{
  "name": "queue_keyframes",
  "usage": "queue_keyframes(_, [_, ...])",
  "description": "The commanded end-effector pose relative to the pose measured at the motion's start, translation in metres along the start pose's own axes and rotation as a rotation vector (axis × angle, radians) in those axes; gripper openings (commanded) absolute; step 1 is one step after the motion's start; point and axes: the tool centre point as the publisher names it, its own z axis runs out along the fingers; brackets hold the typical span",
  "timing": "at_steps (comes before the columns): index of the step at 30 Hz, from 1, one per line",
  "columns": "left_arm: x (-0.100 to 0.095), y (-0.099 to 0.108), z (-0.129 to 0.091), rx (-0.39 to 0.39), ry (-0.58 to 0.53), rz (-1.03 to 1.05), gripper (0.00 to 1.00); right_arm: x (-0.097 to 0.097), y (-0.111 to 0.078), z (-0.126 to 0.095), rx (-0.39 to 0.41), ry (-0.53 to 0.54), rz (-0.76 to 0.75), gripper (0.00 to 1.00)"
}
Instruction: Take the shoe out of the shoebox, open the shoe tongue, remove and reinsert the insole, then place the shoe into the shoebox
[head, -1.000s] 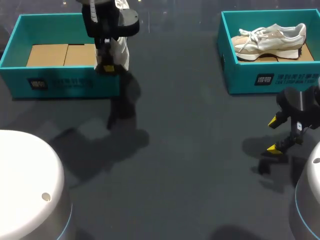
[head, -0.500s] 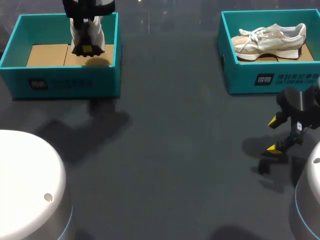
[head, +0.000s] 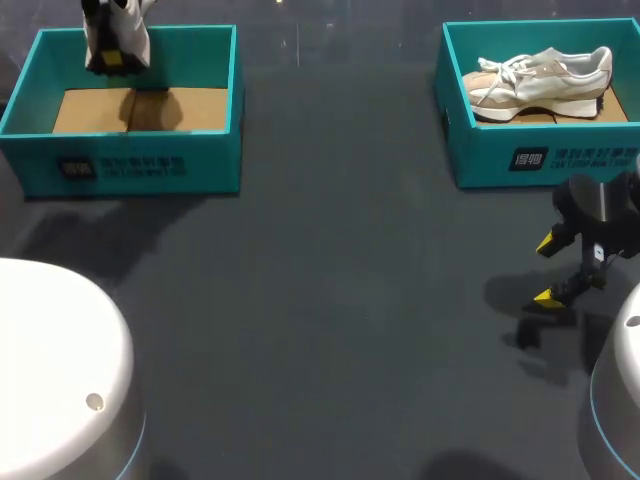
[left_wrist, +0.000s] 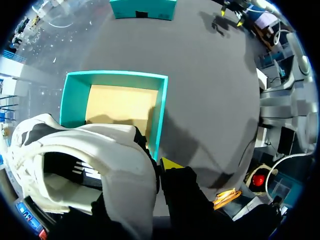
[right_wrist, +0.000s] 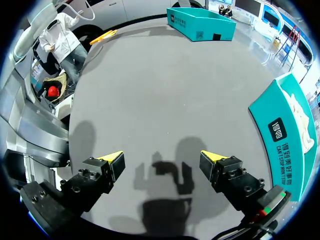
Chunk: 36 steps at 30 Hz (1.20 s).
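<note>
**A:** Where do we have the white shoe (left_wrist: 100, 165)?

**B:** It is up in the air, clamped in our left gripper (head: 113, 60). In the head view it hangs over the far wall of the left shoebox (head: 140, 170), toward that wall's left end.

**A:** Can we see both fingers on it?

**B:** Only one yellow tip (left_wrist: 171, 163) shows, just beside the shoe's collar; the shoe hides the other. In the left wrist view the shoe's opening faces the camera. The teal box lies below and ahead of it, with its brown cardboard floor bare.

**A:** And our other arm?

**B:** Our right gripper (right_wrist: 162, 158) hangs over the dark table (head: 350, 300) near its right edge. Its fingers are spread wide with nothing between them, and its shadow falls on the table just under it.

**A:** What do we see in the other box?

**B:** A white and beige sneaker (head: 540, 78) lies inside the right shoebox (head: 540, 155), laces showing, with its toe toward the middle of the table. That box stands just beyond our right gripper, apart from it.
</note>
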Motion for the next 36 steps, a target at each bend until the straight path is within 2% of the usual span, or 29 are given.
queue_keyframes(1, [-0.029, 0.022, 0.001, 0.015, 0.054, 0.019, 0.0, 0.002, 0.0, 0.0, 0.003, -0.003, 0.0, 1.0])
queue_keyframes(7, [-0.057, 0.049, 0.003, 0.028, 0.056, 0.047, 0.0, 0.002, 0.0, 0.0, 0.003, -0.003, 0.0, 1.0])
queue_keyframes(14, [-0.065, 0.07, 0.004, 0.036, 0.043, 0.228, 0.0, 0.002, 0.0, 0.0, 0.003, -0.003, 0.0, 1.0])
queue_keyframes(18, [-0.065, 0.08, 0.003, 0.012, 0.002, 0.468, 0.0, 0.002, 0.0, 0.0, 0.003, -0.003, 0.0, 1.0])
queue_keyframes(21, [-0.055, 0.086, 0.0, -0.044, -0.077, 0.736, 0.0, 0.002, 0.0, 0.0, 0.003, -0.003, 0.0, 1.0])
queue_keyframes(23, [-0.048, 0.09, 0.001, -0.123, -0.14, 0.905, 0.0, 0.002, 0.0, 0.0, 0.003, -0.003, 0.0, 1.0])
queue_keyframes(36, [-0.048, 0.09, 0.001, -0.123, -0.14, 0.905, 0.0, 0.002, 0.0, 0.0, 0.003, -0.003, 0.0, 1.0])
